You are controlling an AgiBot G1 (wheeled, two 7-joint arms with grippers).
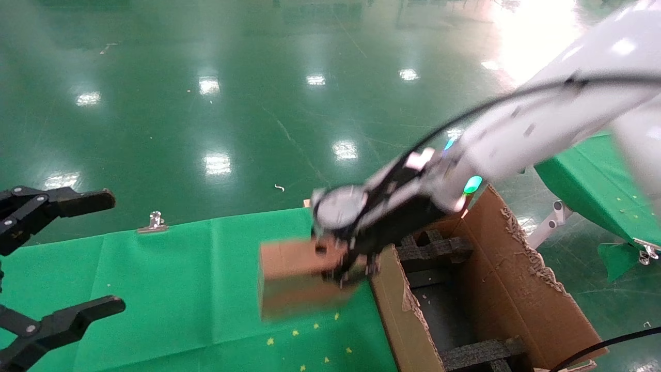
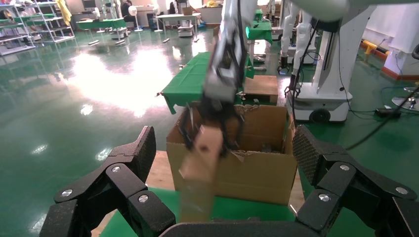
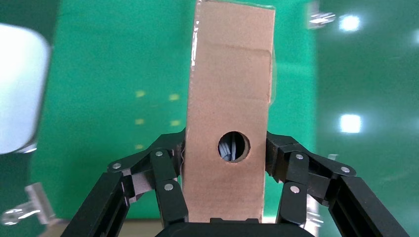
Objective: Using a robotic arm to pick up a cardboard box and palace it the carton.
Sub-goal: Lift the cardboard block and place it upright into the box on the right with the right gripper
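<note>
Cardboard box [image 3: 230,113] in smooth brown board with a round hole, pinched between our right gripper [image 3: 225,163] fingers, held above the green cloth [image 1: 170,279] just beside the ragged corrugated carton [image 1: 516,289] with black foam inserts [image 1: 439,248], our left gripper [image 2: 222,182] spread wide, no legible writing.

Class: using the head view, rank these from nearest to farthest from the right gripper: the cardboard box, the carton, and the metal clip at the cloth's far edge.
1. Cardboard box: held in the right gripper, above the cloth.
2. Carton: beside the gripper, on the robot's right.
3. Metal clip: far off to the left.
</note>
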